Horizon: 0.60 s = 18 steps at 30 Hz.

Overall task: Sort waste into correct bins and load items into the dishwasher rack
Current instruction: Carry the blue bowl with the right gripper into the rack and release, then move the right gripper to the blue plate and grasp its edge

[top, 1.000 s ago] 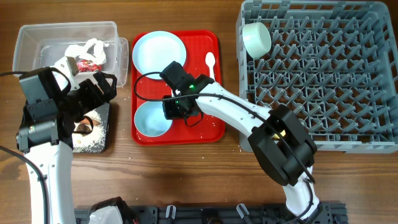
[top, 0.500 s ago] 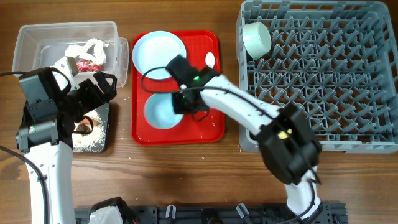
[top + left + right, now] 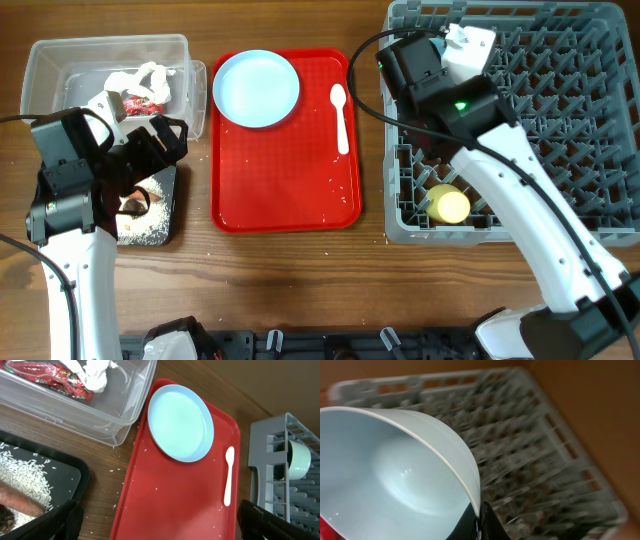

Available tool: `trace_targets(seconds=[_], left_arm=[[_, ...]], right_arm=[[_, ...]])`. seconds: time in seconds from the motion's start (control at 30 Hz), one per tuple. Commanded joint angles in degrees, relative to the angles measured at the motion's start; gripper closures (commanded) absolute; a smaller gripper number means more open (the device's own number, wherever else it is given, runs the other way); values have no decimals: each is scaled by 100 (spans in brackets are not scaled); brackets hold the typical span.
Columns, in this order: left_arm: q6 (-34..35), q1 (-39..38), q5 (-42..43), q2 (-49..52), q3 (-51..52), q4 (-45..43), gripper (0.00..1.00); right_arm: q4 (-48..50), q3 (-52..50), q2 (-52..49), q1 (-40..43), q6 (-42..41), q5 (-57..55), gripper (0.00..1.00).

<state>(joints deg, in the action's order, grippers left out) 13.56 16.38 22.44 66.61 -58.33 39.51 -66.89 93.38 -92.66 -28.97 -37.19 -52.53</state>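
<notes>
My right gripper (image 3: 481,515) is shut on the rim of a pale mint bowl (image 3: 395,470) and holds it over the grey dishwasher rack (image 3: 560,150), near its far-left corner (image 3: 440,50). A yellow cup (image 3: 447,205) lies in the rack's near-left part. A second bowl (image 3: 299,460) shows in the rack in the left wrist view. The plate (image 3: 256,88) and white spoon (image 3: 340,115) lie on the red tray (image 3: 290,190). My left gripper (image 3: 165,140) is open and empty beside the black tray (image 3: 172,205).
The clear tub (image 3: 60,60) at the far left holds the red wrapper (image 3: 143,103) and tissue (image 3: 140,78). The black tray holds rice grains (image 3: 30,477) and a brown food stick (image 3: 20,502). A few grains are scattered on the red tray and table.
My right gripper lifted the bowl off the red tray and carried it right, over the rack's far-left corner. The yellow cup is now uncovered. The left arm has not moved.
</notes>
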Motion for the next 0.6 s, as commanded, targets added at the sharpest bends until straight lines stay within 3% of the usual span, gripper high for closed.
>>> trace_targets(seconds=[0.0, 0.27, 0.57], left_arm=[[-118, -24, 87, 31, -94, -15, 0], [-118, -24, 87, 31, -94, -15, 0], [-118, -24, 87, 31, -94, -15, 0]], right_arm=[[24, -203, -420, -24, 752, -1770, 96], [20, -203, -1491, -24, 1945, -2098, 96], [-15, -203, -2378, -24, 2371, -2094, 96]])
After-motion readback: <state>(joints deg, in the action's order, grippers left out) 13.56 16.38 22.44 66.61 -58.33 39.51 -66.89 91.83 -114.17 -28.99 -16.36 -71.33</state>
